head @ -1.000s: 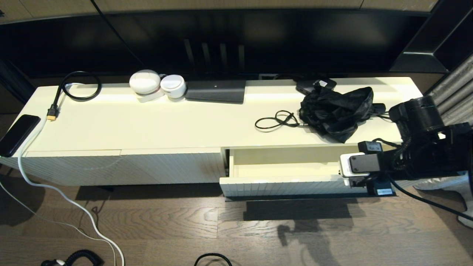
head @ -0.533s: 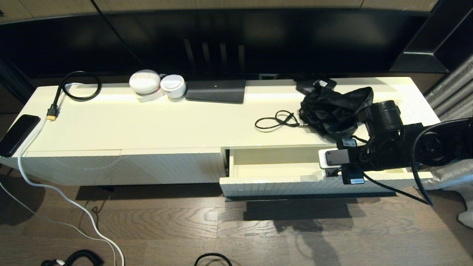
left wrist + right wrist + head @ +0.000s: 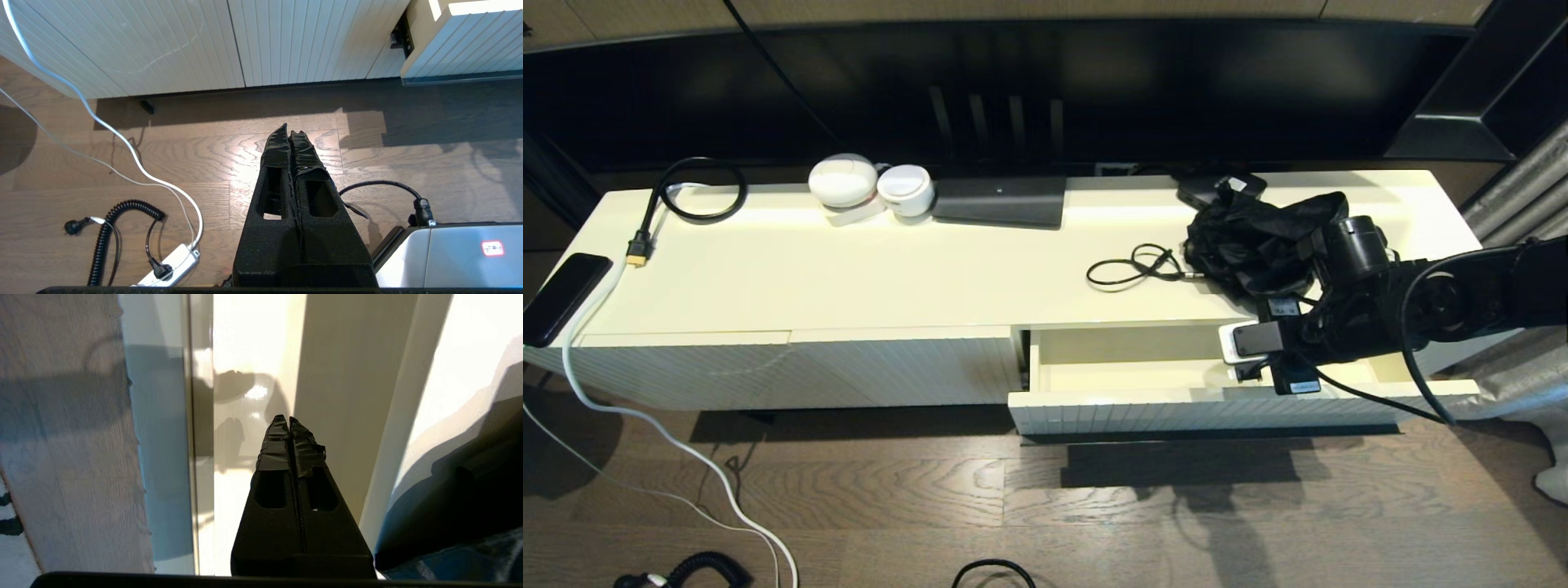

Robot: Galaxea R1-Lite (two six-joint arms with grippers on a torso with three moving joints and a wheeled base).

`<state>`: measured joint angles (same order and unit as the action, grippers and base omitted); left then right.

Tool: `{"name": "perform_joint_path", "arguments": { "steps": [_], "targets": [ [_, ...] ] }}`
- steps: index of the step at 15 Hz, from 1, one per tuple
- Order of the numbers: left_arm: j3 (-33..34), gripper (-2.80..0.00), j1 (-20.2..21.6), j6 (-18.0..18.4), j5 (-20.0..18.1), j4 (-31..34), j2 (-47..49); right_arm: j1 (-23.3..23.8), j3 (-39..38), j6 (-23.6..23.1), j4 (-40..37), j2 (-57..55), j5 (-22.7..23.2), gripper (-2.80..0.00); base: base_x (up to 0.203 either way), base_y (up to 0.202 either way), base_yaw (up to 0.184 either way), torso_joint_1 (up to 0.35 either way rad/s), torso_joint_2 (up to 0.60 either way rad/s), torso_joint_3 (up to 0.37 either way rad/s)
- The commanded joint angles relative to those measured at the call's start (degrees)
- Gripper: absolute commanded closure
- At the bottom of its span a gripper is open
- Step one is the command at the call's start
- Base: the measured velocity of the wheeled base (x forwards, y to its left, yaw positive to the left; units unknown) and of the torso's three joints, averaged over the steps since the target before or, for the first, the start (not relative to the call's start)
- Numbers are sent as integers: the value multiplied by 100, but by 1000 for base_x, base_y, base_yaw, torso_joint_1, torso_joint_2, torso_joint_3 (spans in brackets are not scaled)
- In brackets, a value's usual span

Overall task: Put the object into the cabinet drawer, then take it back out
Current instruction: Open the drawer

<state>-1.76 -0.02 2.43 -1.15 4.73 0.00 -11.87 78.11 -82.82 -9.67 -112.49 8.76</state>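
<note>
The cabinet drawer (image 3: pixel 1143 412) stands pulled out at the right of the cream cabinet, and its glossy inside (image 3: pixel 245 355) shows nothing in it. My right gripper (image 3: pixel 289 418) is shut and holds nothing. It points down into the drawer near its right half, under the wrist camera (image 3: pixel 1248 372). A crumpled black bag (image 3: pixel 1266 237) lies on the cabinet top just behind the drawer, beside my right arm. My left gripper (image 3: pixel 289 130) is shut and parked low over the wooden floor in front of the cabinet, out of the head view.
On the cabinet top lie a thin black looped cable (image 3: pixel 1135 265), two white round cases (image 3: pixel 870 188), a dark flat box (image 3: pixel 1001 200), an HDMI cable (image 3: pixel 678 204) and a phone (image 3: pixel 560 294). A white cord and power strip (image 3: pixel 167 265) lie on the floor.
My right arm has swung left and in toward the cabinet, from in front of the drawer's right end to over the drawer's inside. Nothing else has moved.
</note>
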Motion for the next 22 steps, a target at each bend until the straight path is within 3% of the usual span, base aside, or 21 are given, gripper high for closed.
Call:
{"name": "perform_joint_path", "arguments": {
  "steps": [1, 8, 22],
  "targets": [
    [0, 0, 1, 4, 0, 2, 0, 10, 0, -50, -38, -45, -24, 0, 0, 0, 0, 0, 0, 0],
    [0, 0, 2, 4, 0, 2, 0, 1, -82, -50, -564, 137, -117, 0, 0, 0, 0, 0, 0, 0],
    [0, 0, -6, 4, 0, 2, 0, -52, -1160, -59, -529, 345, -208, 0, 0, 0, 0, 0, 0, 0]
  ]
}}
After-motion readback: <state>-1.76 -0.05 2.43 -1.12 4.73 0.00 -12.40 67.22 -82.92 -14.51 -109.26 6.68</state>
